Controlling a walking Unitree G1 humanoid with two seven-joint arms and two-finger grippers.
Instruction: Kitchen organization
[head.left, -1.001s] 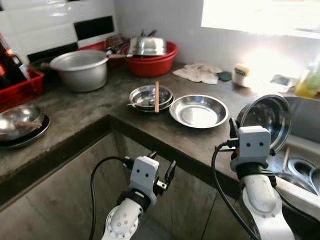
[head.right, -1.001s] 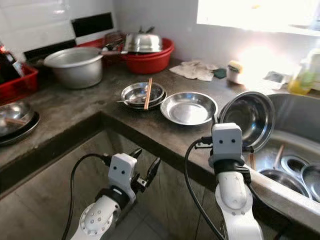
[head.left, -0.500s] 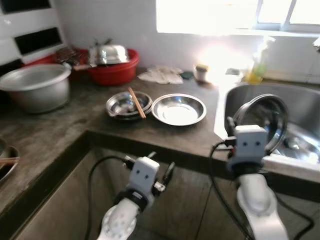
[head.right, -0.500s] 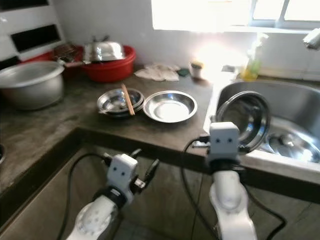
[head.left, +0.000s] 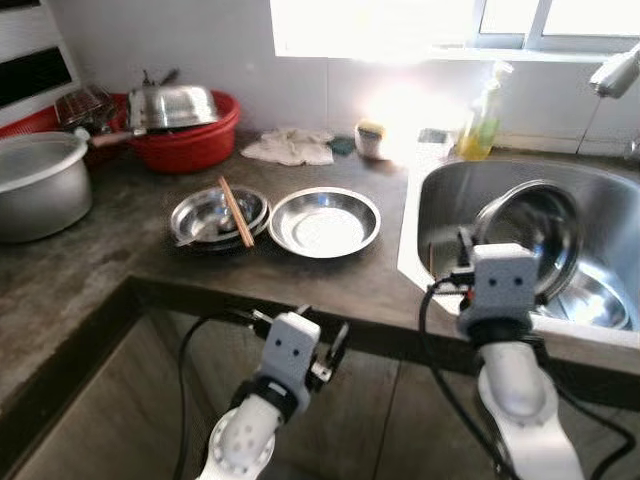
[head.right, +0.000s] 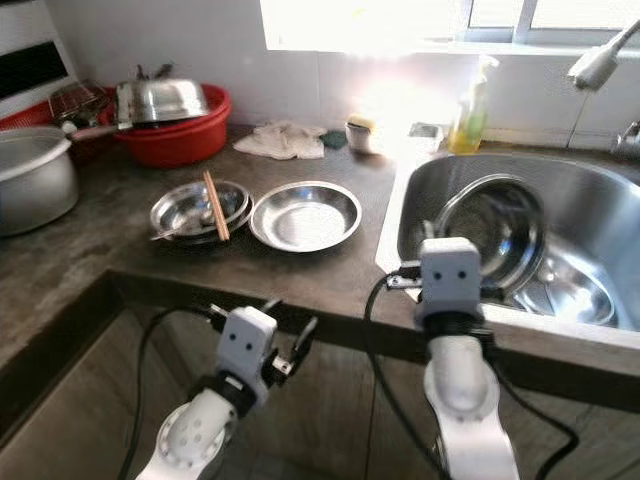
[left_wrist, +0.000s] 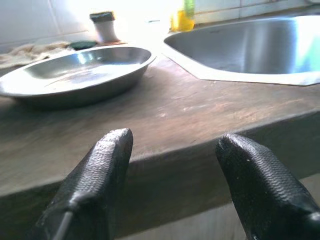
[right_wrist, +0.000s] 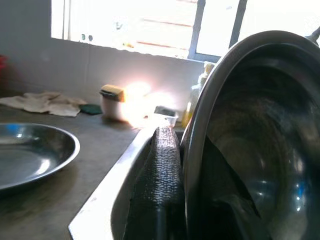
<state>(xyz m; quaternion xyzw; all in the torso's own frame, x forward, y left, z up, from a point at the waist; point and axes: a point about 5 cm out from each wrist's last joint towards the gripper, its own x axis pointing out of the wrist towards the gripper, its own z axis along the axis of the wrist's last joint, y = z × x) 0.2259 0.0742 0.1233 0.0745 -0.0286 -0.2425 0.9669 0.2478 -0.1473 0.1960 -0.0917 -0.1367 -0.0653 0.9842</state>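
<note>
My right gripper (head.left: 467, 248) is shut on the rim of a steel bowl (head.left: 530, 235) and holds it on edge over the sink (head.left: 440, 190). In the right wrist view one black finger (right_wrist: 160, 175) presses the outside of the steel bowl (right_wrist: 260, 150), and the other lies inside it. A wide steel plate (head.left: 323, 222) lies on the dark counter. Beside it is a stack of steel bowls (head.left: 200, 215) with chopsticks (head.left: 236, 210) across it. My left gripper (head.left: 322, 335) hangs open below the counter edge, with nothing between its fingers (left_wrist: 100, 170).
More steel dishes (head.left: 592, 295) lie in the sink bottom. A red basin (head.left: 190, 150) with a steel lid (head.left: 170, 105), an aluminium pot (head.left: 35, 185), a cloth (head.left: 290, 147), a small cup (head.left: 371, 140) and a soap bottle (head.left: 480, 105) stand along the back. A tap (head.left: 615, 72) is at the far right.
The camera has swung to the right, so the sink now lies ahead. The right gripper, still holding the bowl, now stands over the sink basin. The left gripper stays open and low.
</note>
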